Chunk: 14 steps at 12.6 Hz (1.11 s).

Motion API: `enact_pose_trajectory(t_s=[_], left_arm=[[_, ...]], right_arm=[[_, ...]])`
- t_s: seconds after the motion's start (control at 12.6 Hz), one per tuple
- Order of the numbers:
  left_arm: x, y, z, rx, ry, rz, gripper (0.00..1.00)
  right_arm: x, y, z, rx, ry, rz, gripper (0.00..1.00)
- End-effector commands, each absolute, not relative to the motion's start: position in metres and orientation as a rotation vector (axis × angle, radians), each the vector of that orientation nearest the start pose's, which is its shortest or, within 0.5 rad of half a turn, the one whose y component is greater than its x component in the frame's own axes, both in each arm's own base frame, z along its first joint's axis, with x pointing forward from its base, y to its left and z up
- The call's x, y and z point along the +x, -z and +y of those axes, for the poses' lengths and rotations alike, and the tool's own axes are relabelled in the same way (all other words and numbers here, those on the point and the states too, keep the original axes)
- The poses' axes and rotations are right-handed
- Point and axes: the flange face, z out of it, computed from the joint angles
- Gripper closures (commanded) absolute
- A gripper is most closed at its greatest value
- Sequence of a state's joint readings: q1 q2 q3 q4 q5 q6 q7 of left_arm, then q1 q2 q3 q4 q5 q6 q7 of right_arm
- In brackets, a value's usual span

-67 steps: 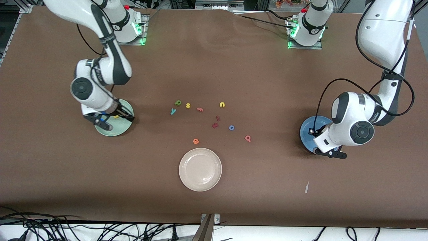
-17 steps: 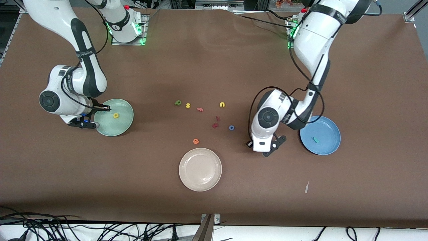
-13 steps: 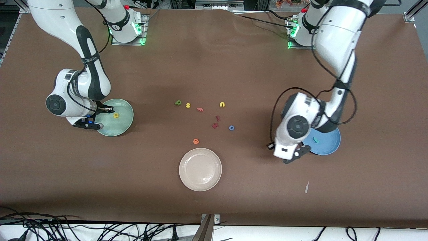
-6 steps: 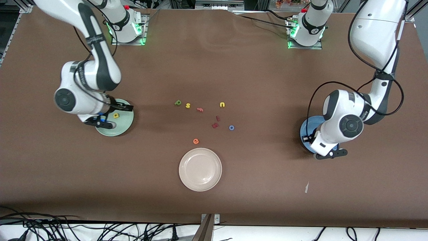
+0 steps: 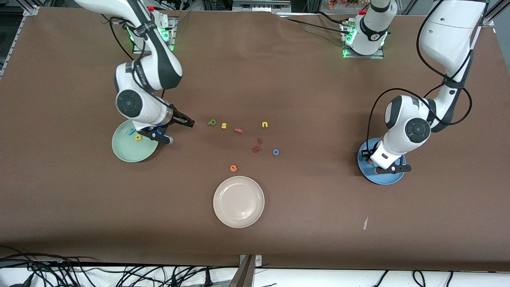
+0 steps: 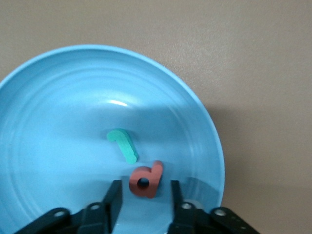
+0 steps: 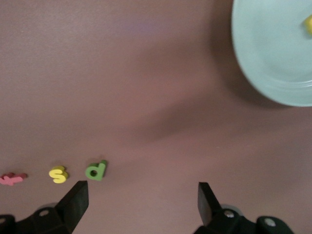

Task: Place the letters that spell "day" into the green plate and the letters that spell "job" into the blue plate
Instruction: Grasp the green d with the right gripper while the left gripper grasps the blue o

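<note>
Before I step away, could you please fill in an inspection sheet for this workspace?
Surface: brown table.
Job's things: green plate holds the yellow a and teal y; blue plate holds the teal hooked letter and salmon-pink letter. Dark green letter and blue o lie on the table.
Clutter: cream plate, yellow s, yellow u, orange e, dark red letters.
Grippers: right gripper, fingers open, over the table beside the green plate; left gripper over the blue plate, its fingers either side of the salmon-pink letter.
Cables: tangle along the table's near edge.
Surroundings: metal frame rails, shelving past the far edge, white floor along the near edge.
</note>
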<state>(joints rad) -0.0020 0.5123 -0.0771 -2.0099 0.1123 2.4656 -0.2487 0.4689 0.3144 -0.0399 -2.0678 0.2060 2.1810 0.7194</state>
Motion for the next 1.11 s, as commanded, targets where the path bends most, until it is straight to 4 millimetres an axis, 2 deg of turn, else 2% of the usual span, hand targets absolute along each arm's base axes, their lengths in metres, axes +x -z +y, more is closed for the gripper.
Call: enact_pose_trajectory(t_s=[0.0,0.08,0.16,0.32,0.55,0.71,0.87,1.03], left_arm=[[0.612,-0.240,-0.053,-3.078,-0.113,-0.128,0.00],[0.617,-0.250,-0.071,-3.091,-0.127,-0.166,0.00],[0.619,-0.257,-0.098,-3.126,-0.128,-0.230,0.00],[0.614,-0.262,-0.151,-3.153,-0.132,-0.323,0.00],[0.610,-0.264,-0.244,-3.173,-0.103,-0.362,0.00],[0.603,-0.260,-0.297,-3.193,-0.092,-0.306,0.00],[0.598,-0.251,-0.336,-3.210,-0.080,-0.216,0.00],[0.586,-0.234,-0.379,-3.222,-0.101,-0.147,0.00]], right_arm=[[0.479,-0.242,0.287,-3.012,-0.249,0.799,0.01],[0.472,-0.232,0.299,-3.002,-0.231,0.852,0.01],[0.470,-0.225,0.304,-2.990,-0.214,0.887,0.01],[0.463,-0.210,0.316,-2.960,-0.169,0.961,0.04],[0.456,-0.189,0.312,-2.952,-0.140,0.979,0.06],[0.448,-0.177,0.311,-2.943,-0.099,0.967,0.09],[0.448,-0.176,0.311,-2.943,-0.101,0.970,0.19],[0.447,-0.174,0.313,-2.947,-0.102,0.964,0.35]])
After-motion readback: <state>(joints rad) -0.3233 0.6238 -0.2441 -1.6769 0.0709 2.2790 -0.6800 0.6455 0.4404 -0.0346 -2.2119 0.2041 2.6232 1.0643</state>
